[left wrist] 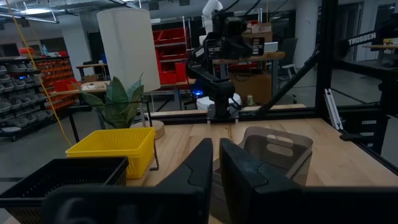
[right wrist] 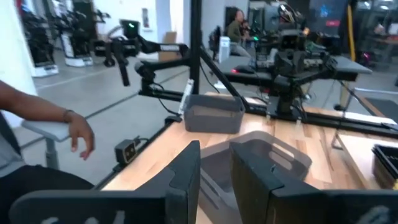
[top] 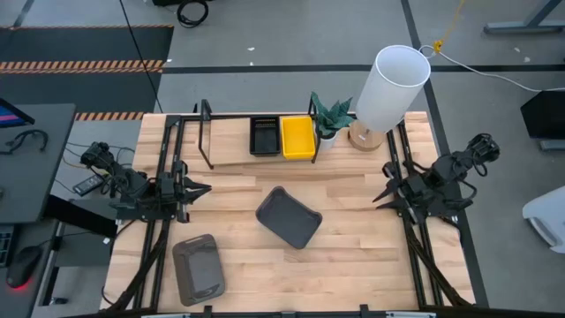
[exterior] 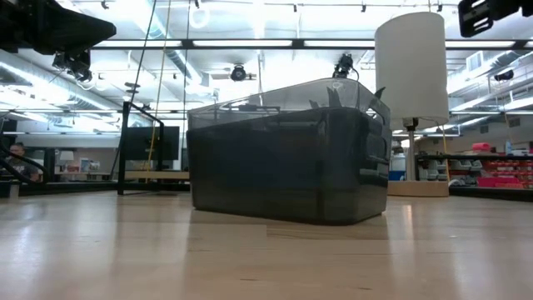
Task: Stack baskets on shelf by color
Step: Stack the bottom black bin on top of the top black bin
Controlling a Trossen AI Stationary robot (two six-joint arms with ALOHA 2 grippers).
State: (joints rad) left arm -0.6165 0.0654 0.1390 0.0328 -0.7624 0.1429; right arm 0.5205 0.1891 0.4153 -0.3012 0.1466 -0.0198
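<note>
Centrally, a grey basket [top: 289,216] sits mid-table, a second [top: 198,268] near the front-left corner; black [top: 264,136] and yellow [top: 297,137] ones are shelved. Likely light, stiff, slick plastic: grip a wall or handle cutout. Left gripper [top: 203,187] narrow, right gripper [top: 378,198] narrow; both empty.

The left gripper [left wrist: 214,168] shows its two dark fingers [left wrist: 193,171] close together, a narrow gap between them, holding nothing. Beyond them on the wooden table [left wrist: 348,155] lies a smoky-grey basket [left wrist: 277,149], upright with its handle slot in view. Off to one side a yellow basket [left wrist: 115,146] stands beside a black mesh basket [left wrist: 59,177]. Behind the yellow one rise a green plant [left wrist: 118,102] and a white cylindrical lamp [left wrist: 127,46]. The right arm [left wrist: 221,59] stands at the table's far edge.
</note>
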